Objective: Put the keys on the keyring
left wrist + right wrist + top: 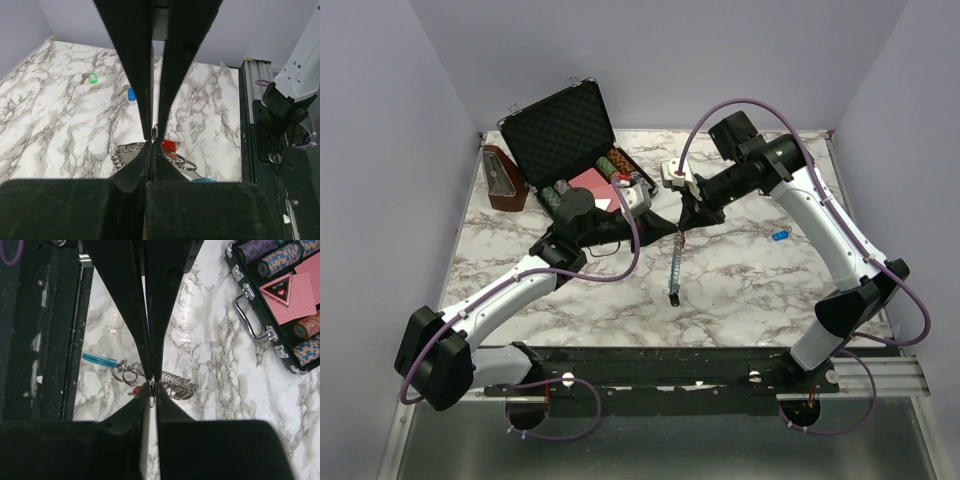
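Meeting over the middle of the tabletop [750, 290], both arms pinch at nearly one spot. The right fingers [151, 385] are closed on the top end of the keyring [675, 265], a silver coiled spring cord whose long axis runs from the fingertips toward the near edge. The left fingers [152, 135] are also pressed shut, on a small dark loop just beside the red key [169, 145]; whose loop it is, I cannot tell. The blue key [779, 237], with a smooth plastic head, lies flat on the marble-patterned surface, well apart to the right and nearer the right arm. I judge that this arm is better placed to fetch it, but both are occupied.
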`<action>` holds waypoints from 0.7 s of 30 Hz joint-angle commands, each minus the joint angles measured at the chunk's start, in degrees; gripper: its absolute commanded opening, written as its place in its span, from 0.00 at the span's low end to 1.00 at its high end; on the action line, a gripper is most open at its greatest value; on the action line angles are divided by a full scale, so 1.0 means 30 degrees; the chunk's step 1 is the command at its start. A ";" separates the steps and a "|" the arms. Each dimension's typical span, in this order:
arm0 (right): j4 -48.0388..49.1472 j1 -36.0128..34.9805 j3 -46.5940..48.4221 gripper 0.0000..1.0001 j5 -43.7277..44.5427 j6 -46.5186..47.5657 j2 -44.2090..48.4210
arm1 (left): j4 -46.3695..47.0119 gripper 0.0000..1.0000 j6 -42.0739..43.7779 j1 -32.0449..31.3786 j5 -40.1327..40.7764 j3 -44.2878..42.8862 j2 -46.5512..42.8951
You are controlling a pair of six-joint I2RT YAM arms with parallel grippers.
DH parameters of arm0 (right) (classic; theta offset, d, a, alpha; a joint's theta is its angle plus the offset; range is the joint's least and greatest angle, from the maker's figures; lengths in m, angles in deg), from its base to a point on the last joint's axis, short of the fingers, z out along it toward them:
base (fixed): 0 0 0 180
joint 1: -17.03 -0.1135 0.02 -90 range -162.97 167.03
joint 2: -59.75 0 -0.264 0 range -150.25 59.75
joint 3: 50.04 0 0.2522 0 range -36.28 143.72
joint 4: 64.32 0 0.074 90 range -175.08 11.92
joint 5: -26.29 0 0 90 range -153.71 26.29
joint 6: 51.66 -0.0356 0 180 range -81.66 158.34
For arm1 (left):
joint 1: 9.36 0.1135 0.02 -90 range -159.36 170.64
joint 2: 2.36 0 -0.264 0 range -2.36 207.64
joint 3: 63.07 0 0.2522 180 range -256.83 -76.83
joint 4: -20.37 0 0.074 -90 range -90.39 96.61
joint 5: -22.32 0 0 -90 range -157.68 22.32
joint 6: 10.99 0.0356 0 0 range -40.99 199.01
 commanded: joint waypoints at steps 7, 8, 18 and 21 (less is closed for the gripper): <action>-0.0192 0.0507 -0.0784 0.51 -0.3039 -0.1770 0.0619 | 0.8057 0.00 -0.4349 -0.0033 0.1906 0.4115 -0.2076; -0.0162 0.0886 -0.0696 0.51 -0.3829 -0.2004 0.0619 | 0.9024 0.00 -0.4934 -0.0004 0.2023 0.4584 -0.2164; 0.3524 0.1710 -0.3564 0.52 -0.9431 -0.5663 0.1262 | 1.6934 0.00 -0.8599 -0.0033 0.4073 0.7780 -0.2284; 0.5253 0.1710 -0.4094 0.52 -0.9870 -0.7159 0.1498 | 1.9338 0.00 -0.9742 -0.0033 0.4835 0.8396 -0.1786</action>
